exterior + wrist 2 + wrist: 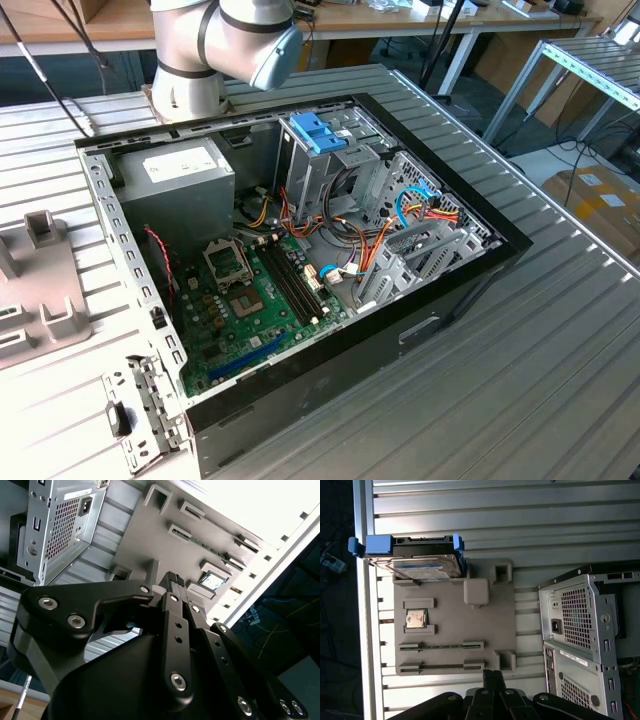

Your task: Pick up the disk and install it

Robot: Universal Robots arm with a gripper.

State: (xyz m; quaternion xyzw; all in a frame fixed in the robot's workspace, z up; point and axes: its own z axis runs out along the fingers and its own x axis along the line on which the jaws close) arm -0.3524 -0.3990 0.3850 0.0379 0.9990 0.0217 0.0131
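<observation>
The disk [422, 570] is a silver-grey drive with a white and blue label. It rests in a holder at one end of a grey fixture plate [450, 625], with blue tabs [380, 544] along its edge. My gripper [492, 676] hovers over the opposite end of that plate, well apart from the disk. Its black fingers stand together with nothing between them. In the second wrist view the gripper [173, 579] points at the same plate [145, 535].
The open computer case [350, 370] lies on the slatted metal table [560, 380], showing a motherboard [250, 300], power-supply box [180, 170] and drive cage with light-blue handles [320, 130]. A small chip [416, 618] sits on the plate. The case's rear [580, 625] is beside the plate.
</observation>
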